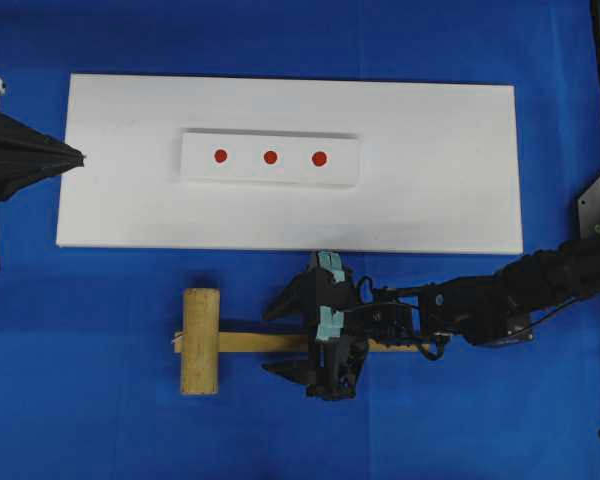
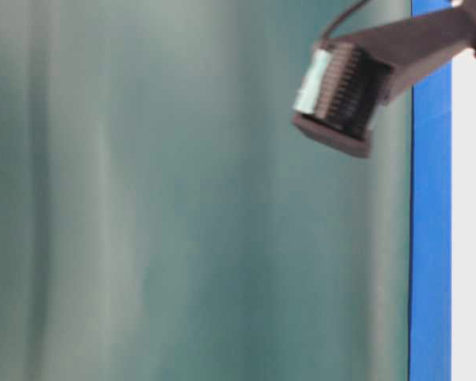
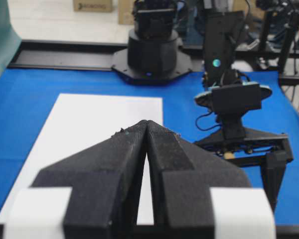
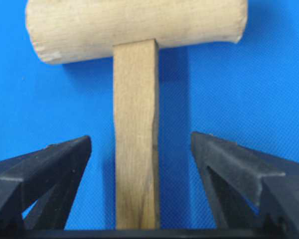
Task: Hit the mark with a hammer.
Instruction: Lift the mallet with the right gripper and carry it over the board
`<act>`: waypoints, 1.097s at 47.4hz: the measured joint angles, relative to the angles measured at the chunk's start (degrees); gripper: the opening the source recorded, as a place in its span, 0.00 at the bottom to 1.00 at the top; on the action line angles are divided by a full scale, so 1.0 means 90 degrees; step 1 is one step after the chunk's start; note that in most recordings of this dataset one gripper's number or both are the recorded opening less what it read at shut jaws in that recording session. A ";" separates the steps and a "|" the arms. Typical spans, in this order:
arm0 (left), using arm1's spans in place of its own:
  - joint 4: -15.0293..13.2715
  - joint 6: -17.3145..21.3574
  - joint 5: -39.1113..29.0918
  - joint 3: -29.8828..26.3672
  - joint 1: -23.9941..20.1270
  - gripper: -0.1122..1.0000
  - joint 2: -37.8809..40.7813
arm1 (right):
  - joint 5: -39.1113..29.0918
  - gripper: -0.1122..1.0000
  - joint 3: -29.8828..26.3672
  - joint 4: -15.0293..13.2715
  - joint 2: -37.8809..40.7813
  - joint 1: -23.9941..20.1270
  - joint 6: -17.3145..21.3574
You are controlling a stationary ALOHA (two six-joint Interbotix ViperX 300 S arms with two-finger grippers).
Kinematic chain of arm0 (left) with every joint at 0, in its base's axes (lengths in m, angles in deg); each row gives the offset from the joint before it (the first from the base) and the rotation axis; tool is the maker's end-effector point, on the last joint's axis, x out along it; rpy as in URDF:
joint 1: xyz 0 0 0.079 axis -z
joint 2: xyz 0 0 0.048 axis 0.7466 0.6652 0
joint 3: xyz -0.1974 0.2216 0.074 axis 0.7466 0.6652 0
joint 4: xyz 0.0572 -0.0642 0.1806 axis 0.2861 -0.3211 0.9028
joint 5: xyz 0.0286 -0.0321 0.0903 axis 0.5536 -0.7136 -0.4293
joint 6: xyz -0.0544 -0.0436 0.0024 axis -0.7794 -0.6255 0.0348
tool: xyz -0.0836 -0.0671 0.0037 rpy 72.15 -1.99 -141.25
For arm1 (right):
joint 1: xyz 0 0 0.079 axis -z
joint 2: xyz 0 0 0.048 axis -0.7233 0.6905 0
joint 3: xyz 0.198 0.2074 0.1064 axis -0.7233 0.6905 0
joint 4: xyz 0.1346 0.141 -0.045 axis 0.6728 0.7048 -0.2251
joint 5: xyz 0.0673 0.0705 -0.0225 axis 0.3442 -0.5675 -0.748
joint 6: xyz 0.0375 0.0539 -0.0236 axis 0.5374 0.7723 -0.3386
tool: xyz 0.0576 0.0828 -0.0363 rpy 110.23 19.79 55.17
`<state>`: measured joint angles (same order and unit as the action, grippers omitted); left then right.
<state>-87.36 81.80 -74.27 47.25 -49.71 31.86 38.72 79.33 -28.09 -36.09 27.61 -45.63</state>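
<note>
The hammer lies flat on the blue cloth in front of the white board. Its thick head point(image 1: 201, 340) is to the left and its flat handle point(image 1: 255, 342) runs right. My right gripper point(image 1: 272, 340) is open and straddles the handle. In the right wrist view the handle point(image 4: 136, 99) passes between the fingers point(image 4: 65, 154) with blue cloth showing on both sides, and the head point(image 4: 134, 30) lies beyond. Three red marks point(image 1: 271, 157) sit in a row on a small white plate point(image 1: 270, 175). My left gripper point(image 1: 78, 157) is shut on nothing at the board's left edge, its tips point(image 3: 147, 123) pressed together.
The large white board point(image 1: 430, 170) carries the plate. Blue cloth point(image 1: 100, 400) covers the table around it. The right arm point(image 1: 500, 300) stretches in from the right edge. A black arm base point(image 3: 152, 50) stands at the far end in the left wrist view.
</note>
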 measured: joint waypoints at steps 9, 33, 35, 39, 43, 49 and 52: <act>0.0000 0.0000 0.0000 0.0010 -0.0029 0.12 0.0000 | 0.0020 0.82 -0.0020 0.0020 0.0059 -0.0039 -0.0156; 0.0000 -0.0010 0.0000 0.0029 -0.0029 0.12 -0.0010 | -0.0586 0.19 0.0137 0.0039 -0.0693 0.0059 -0.1182; 0.0000 0.0000 0.0000 0.0020 -0.0029 0.12 0.0000 | -0.0684 0.19 0.0195 0.0039 -0.0869 0.0098 -0.1211; 0.0000 -0.0010 0.0000 0.0020 -0.0029 0.12 -0.0010 | -0.0869 0.19 0.0293 0.0039 -0.1270 0.0225 -0.1289; -0.0010 -0.0020 0.0000 0.0020 -0.0029 0.12 -0.0010 | -0.1055 0.19 0.0391 0.0039 -0.1660 0.0371 -0.1436; -0.0010 -0.0020 0.0000 0.0020 -0.0029 0.12 -0.0010 | -0.1270 0.19 0.0508 0.0039 -0.2197 0.0479 -0.1758; -0.0010 -0.0010 0.0000 0.0029 -0.0029 0.12 -0.0010 | -0.1357 0.19 0.0576 0.0029 -0.2480 0.0498 -0.1943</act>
<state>-87.45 81.71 -74.27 47.52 -49.97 31.77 26.50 84.52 -27.82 -58.41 32.09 -63.12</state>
